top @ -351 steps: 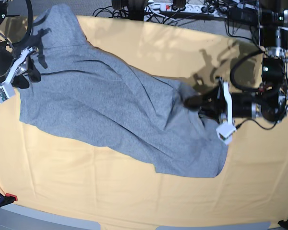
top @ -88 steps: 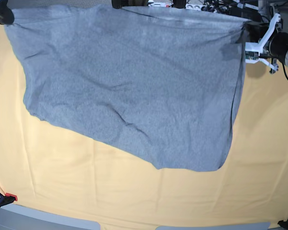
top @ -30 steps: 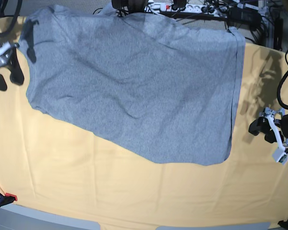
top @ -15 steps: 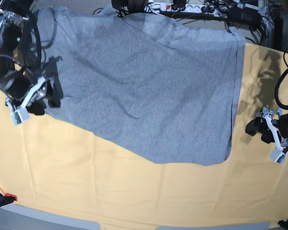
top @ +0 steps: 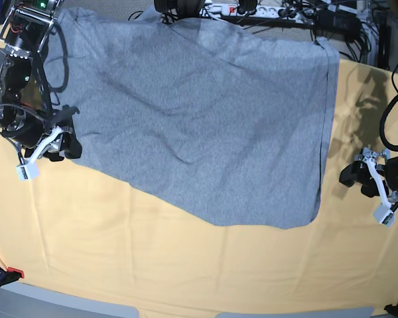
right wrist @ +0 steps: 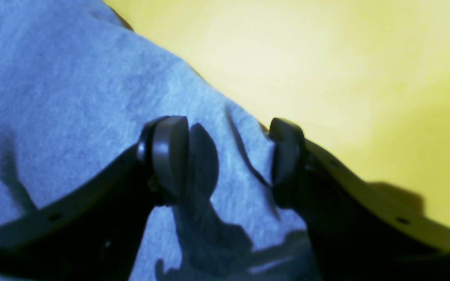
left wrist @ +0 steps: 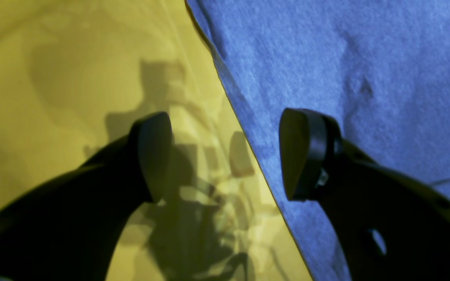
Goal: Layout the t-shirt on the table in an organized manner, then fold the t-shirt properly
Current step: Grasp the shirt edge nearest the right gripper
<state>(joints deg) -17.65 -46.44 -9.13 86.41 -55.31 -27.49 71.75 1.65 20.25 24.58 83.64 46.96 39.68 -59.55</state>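
**Inspector:** State of the t-shirt?

**Assistant:** Spread plain side up on the counter, but skewed. Its lower edge runs on a slant, and a crease sits mid-body. No lettering shows. The far edge lies at or over the back of the counter, near a power strip; I cannot tell which.

**Inspector:** Right claw?

**Assistant:** The right claw sits over the shirt's near corner. One finger is above grey cloth, the other at the hem where the yellow counter begins. The jaws stand apart with fabric between them; no pinch is made yet. Whether the pads touch the cloth I cannot tell.

**Inspector:** Left claw?

**Assistant:** The left claw is wide apart and holds nothing. In the wrist view it straddles the shirt's side hem, one finger over bare counter, one over cloth. In the base view it appears just beside that edge.

**Inspector:** Risks from here?

**Assistant:** In my judgement, three. The right claw may catch only the top layer, so the corner peels and the layers separate. A pull from one side alone would drag the whole shirt and worsen the skew. Folding before the crease is flattened would lock it in.
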